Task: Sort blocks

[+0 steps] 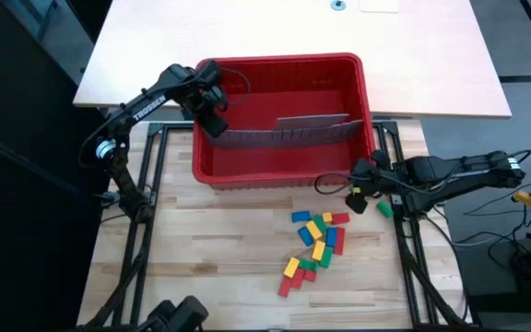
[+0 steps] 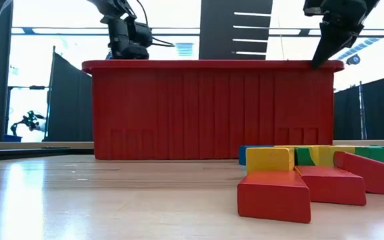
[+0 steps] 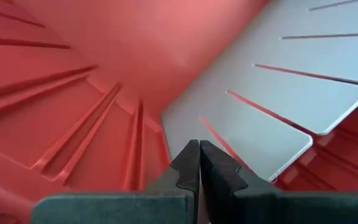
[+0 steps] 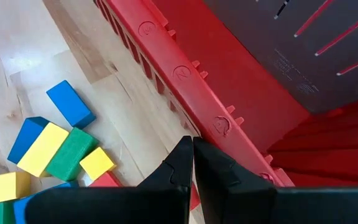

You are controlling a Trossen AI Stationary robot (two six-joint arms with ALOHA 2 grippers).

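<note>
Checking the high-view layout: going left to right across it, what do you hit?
Left gripper, shut, inside the bin's left end → red bin with its grey panel → pile of blocks → right gripper, shut, by the bin's front right corner.

The surface (image 1: 210, 249) is pale wood with visible grain, faintly glossy. The bin (image 1: 247, 171) looks like ribbed moulded plastic — smooth, slightly shiny. The slotted panels (image 3: 278, 99) are matt grey. The blocks (image 1: 316, 242) are smooth and painted — the right pincer (image 4: 192, 144) matt black.
</note>
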